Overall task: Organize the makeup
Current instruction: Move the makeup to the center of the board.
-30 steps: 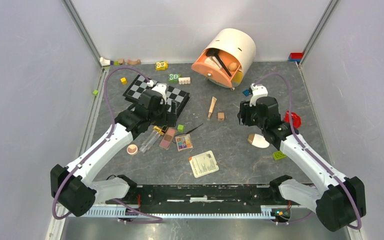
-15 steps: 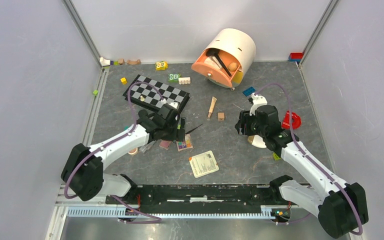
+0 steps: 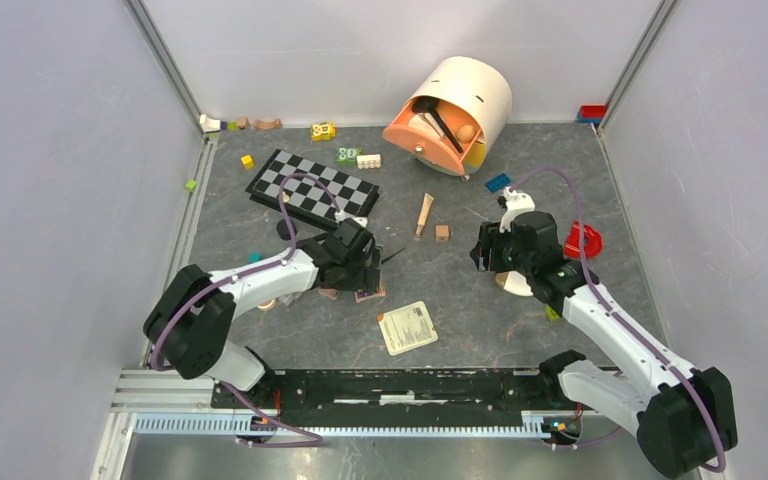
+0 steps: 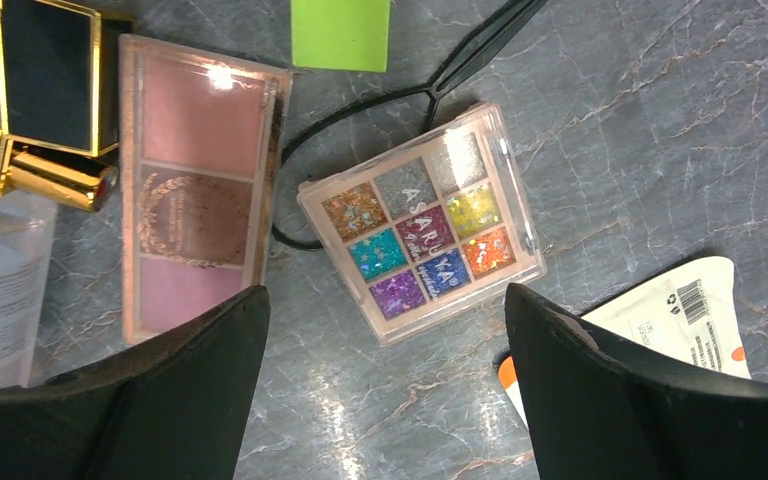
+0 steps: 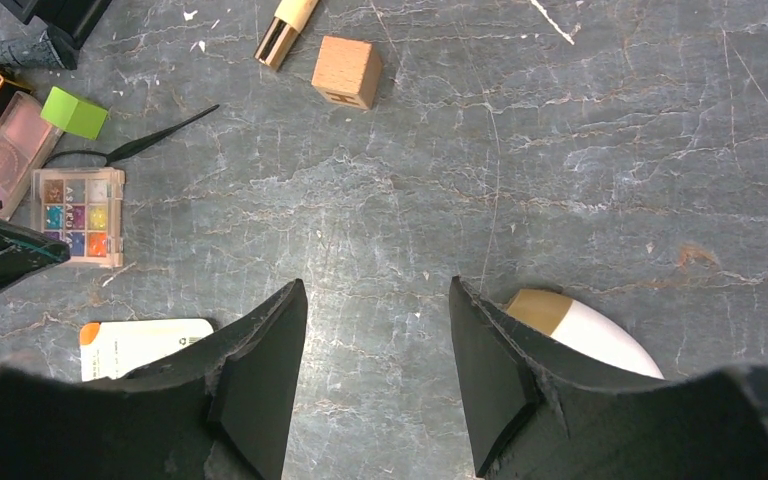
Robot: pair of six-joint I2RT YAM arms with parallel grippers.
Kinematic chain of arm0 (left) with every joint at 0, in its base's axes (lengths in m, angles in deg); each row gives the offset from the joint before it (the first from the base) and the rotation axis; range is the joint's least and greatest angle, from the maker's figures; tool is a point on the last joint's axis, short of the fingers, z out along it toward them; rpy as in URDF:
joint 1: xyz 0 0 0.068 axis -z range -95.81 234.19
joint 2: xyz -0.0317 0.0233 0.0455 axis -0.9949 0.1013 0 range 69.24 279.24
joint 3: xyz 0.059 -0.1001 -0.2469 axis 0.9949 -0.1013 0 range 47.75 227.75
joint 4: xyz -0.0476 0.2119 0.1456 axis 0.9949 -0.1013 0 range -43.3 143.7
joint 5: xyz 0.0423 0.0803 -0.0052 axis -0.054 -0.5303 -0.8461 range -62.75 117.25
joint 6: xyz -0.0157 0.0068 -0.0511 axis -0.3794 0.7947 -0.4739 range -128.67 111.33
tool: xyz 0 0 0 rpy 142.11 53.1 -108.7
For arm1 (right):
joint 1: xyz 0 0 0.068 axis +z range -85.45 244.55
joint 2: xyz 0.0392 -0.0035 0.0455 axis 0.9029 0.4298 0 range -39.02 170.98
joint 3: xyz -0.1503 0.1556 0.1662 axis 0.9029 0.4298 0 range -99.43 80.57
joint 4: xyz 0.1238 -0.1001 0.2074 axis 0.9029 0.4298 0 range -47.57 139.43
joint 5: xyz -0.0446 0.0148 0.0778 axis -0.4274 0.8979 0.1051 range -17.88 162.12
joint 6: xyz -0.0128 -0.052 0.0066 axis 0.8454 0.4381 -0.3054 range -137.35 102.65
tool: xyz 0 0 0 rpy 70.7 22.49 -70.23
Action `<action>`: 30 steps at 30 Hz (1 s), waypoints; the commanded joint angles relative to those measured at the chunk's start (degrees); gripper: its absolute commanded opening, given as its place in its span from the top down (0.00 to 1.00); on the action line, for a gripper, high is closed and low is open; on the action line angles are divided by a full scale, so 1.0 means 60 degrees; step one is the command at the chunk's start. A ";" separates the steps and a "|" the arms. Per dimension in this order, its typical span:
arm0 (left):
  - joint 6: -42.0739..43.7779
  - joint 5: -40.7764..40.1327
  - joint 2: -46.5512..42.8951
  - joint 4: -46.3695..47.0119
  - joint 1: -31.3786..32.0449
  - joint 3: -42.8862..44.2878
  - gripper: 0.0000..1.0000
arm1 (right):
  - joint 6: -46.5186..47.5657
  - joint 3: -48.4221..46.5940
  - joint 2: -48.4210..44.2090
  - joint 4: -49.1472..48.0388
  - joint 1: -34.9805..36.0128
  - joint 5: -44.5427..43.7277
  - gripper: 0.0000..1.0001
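pink palette, sachet crowd multicolour palette; gaps seemingly narrow

Two palettes, one sponge

Grey marbled tabletop: multicolour palette below left tool, pink palette beside it, sachet near; white egg sponge just beside right tool, wooden cube ahead.

Lab robot cell: white walls enclose a grey tabletop.
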 commanded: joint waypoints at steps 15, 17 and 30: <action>-0.0346 0.0452 0.1589 0.1019 0.1252 0.0842 0.10 | 0.0027 0.0127 -0.0297 -0.0112 -0.0005 0.0003 0.39; -0.0336 0.0524 0.1752 0.1019 0.1522 0.1064 0.10 | 0.0010 0.0127 -0.0307 -0.0098 -0.0005 -0.0012 0.39; 0.0239 0.0598 0.2516 0.1195 0.2288 0.2427 0.10 | 0.0022 0.0185 -0.0503 -0.0034 -0.0004 -0.0187 0.38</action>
